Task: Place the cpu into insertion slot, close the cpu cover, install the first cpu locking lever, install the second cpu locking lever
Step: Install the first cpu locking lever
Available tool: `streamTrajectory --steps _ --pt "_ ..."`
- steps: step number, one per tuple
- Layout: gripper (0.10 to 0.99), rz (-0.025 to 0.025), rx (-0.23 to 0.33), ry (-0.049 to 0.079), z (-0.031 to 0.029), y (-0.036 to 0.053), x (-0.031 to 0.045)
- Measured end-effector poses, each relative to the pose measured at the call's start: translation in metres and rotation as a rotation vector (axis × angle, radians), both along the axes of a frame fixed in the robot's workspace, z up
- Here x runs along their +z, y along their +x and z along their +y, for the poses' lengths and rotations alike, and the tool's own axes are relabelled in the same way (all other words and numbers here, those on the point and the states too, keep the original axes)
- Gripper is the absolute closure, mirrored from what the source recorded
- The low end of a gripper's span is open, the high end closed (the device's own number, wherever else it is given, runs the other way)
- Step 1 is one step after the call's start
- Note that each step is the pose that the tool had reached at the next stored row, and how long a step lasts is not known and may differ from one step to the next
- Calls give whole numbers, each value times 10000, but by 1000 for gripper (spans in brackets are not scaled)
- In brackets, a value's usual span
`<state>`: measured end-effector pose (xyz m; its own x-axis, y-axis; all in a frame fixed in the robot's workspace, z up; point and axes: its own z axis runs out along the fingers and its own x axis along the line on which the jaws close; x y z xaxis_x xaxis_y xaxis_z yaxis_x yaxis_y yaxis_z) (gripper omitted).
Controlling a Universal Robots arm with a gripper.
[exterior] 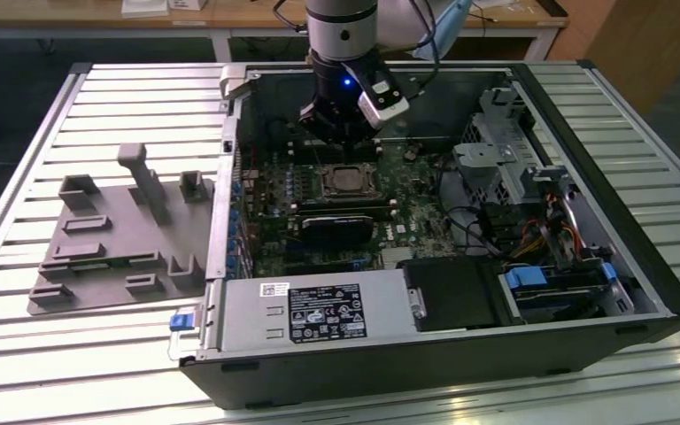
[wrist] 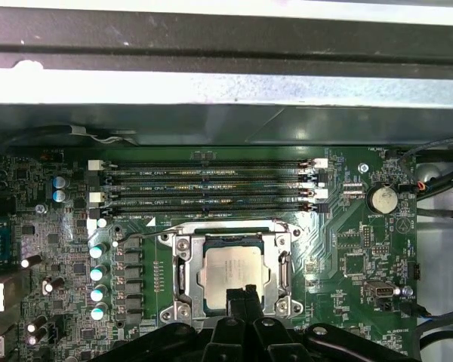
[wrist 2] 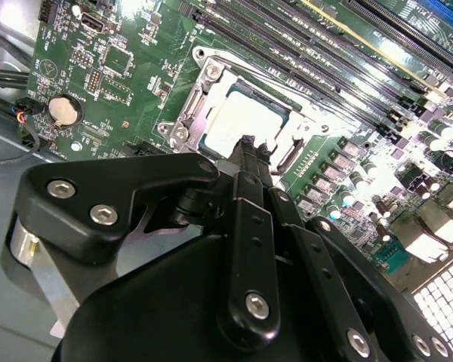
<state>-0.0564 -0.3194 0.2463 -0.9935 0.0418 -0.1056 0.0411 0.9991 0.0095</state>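
Hazards at the socket: the cpu [wrist: 230, 265] sits in the slot [wrist: 171, 308] on the board [wrist: 347, 226]. Its silver top shows through the cut-out of the cover [wrist: 183, 260], which lies flat over it. The claw [wrist: 241, 296], fingers pressed together and gripping nothing, points at one edge of the cover; whether it touches the metal or hangs just above it cannot be told. Judged from this pose, the chief risk is a slip. A closed tip bearing on thin, smooth metal can skid onto the cpu's top or onto the small parts beside the socket and scratch or chip them. An off-centre push could also flex the board, or tilt the cover so that it binds. A thin lever [wrist: 140, 232] runs along the cover's side nearest the memory slots [wrist: 208, 188]. Whether it is hooked cannot be told; if unhooked, it could spring up and let the cover lift. In the exterior view the arm [exterior: 343, 35] hangs near vertical inside the open case [exterior: 623, 292], which lies on the slatted desk [exterior: 33, 354], with the wrist low over the board.
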Motion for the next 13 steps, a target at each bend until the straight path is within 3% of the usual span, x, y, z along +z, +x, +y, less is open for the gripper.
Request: streamTrajectory --steps 4,13 --pt "984 2 -1 -7 0 0 6" --pt "984 0 -1 -4 0 0 115"
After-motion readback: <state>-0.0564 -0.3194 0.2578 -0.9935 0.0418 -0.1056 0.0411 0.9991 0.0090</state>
